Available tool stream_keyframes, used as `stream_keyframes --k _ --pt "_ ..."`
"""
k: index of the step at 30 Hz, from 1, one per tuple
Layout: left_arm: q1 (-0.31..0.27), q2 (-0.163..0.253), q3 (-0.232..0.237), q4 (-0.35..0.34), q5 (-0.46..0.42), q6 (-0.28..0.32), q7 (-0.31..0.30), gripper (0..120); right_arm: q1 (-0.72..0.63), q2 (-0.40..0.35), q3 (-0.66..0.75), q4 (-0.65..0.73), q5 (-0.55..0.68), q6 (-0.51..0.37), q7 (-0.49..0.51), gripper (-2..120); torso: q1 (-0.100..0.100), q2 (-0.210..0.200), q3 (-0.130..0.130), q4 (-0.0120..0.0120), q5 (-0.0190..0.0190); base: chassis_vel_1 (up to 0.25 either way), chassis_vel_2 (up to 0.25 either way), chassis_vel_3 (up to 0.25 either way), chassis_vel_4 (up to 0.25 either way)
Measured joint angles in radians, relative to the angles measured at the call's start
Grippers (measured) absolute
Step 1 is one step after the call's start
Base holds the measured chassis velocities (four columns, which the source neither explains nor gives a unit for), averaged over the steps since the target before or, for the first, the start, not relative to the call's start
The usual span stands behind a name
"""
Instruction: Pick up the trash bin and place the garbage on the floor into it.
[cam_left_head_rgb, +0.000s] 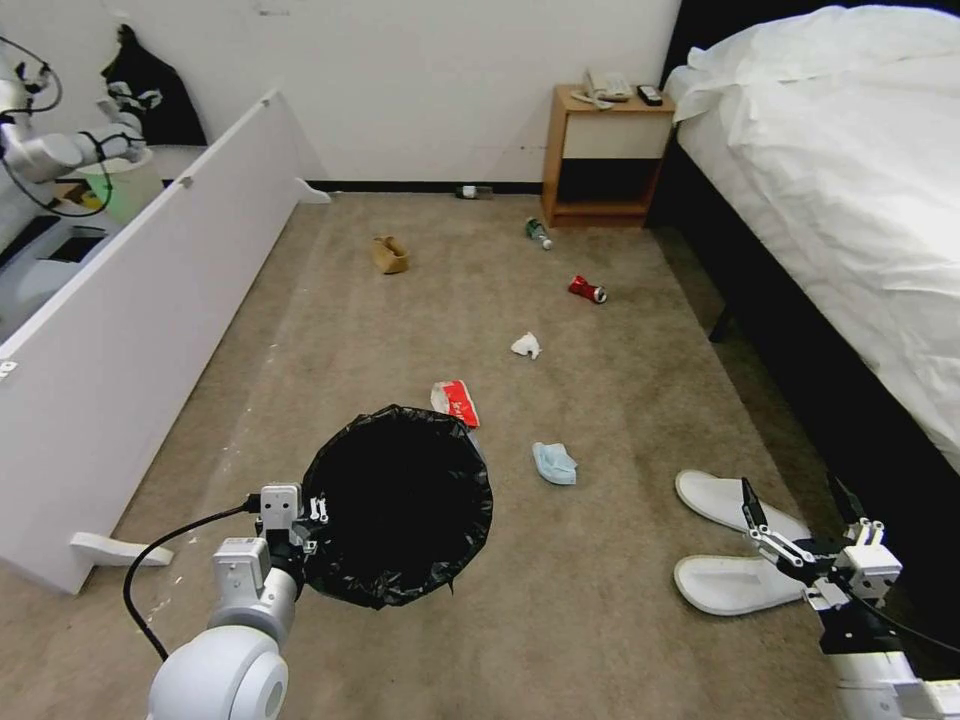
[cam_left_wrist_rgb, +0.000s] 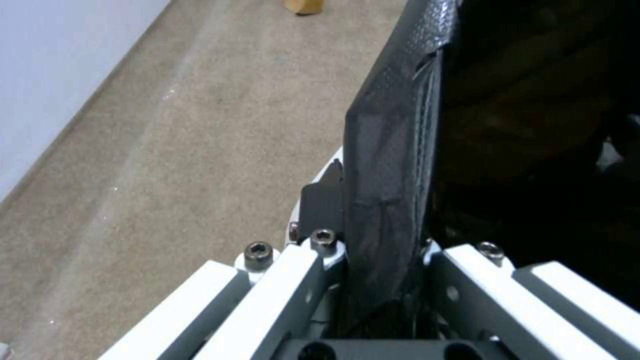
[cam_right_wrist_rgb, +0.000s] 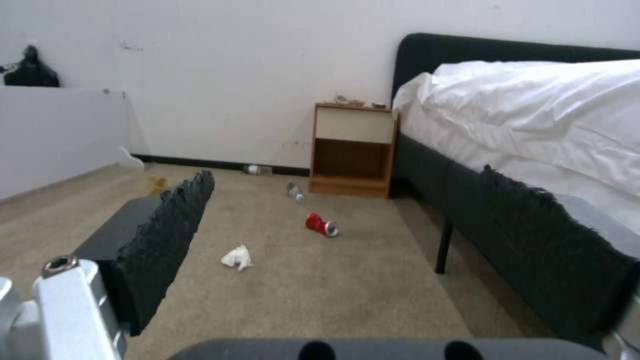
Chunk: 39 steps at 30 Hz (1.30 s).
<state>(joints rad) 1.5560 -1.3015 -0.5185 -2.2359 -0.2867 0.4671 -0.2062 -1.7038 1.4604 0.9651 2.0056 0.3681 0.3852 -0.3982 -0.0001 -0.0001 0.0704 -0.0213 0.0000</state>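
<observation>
Your left pincer (cam_left_head_rgb: 312, 520) is clamped on the trash bin (cam_left_head_rgb: 398, 500) rim. Your right pincer (cam_left_head_rgb: 800, 520) is wide apart above the slippers (cam_left_head_rgb: 735, 585); they look soft and light, so pinch an edge.

White bed (cam_left_head_rgb: 850, 170) beside wooden nightstand (cam_left_head_rgb: 600, 155).

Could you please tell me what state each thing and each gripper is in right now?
Trash bin: held at its rim, bag-lined, mouth open.
Left gripper: shut on the bin's rim.
Right gripper: open, above the slippers.
Slippers: lying side by side on the carpet.
Face mask: crumpled on the carpet.
Red packet: lying beside the bin.
Tissue: crumpled.
Red can: on its side.
Paper bag: crumpled, open.
</observation>
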Motion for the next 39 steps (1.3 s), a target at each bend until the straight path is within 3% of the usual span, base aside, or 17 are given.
stream_keyframes --k 18,29,36,39 --pt "0.005 -0.002 -0.008 -0.002 -0.003 -0.01 0.002 2 0.002 0.007 0.011 -0.002 0.011 -0.001 -0.06 100 0.0 0.0 0.0 0.0 0.0 -0.016 0.01 0.014 -0.017" --pt "0.004 -0.001 -0.011 -0.004 -0.007 -0.011 0.001 2 0.002 0.011 0.006 -0.005 0.007 0.006 -0.034 100 0.0 0.0 0.0 0.0003 0.0 -0.156 0.148 0.157 -0.139" --pt "0.003 -0.001 -0.011 -0.004 -0.006 -0.01 0.0 2 0.002 0.005 0.01 -0.01 -0.016 0.006 -0.007 100 0.0 0.0 0.0 0.0 0.0 0.02 -0.015 -0.007 0.014" --pt "0.003 0.001 -0.013 -0.001 -0.001 -0.006 0.0 2 -0.01 -0.022 0.025 -0.037 -0.117 -0.022 0.052 100 0.0 0.0 0.0 0.0 0.0001 0.0 0.0 0.0 0.0"
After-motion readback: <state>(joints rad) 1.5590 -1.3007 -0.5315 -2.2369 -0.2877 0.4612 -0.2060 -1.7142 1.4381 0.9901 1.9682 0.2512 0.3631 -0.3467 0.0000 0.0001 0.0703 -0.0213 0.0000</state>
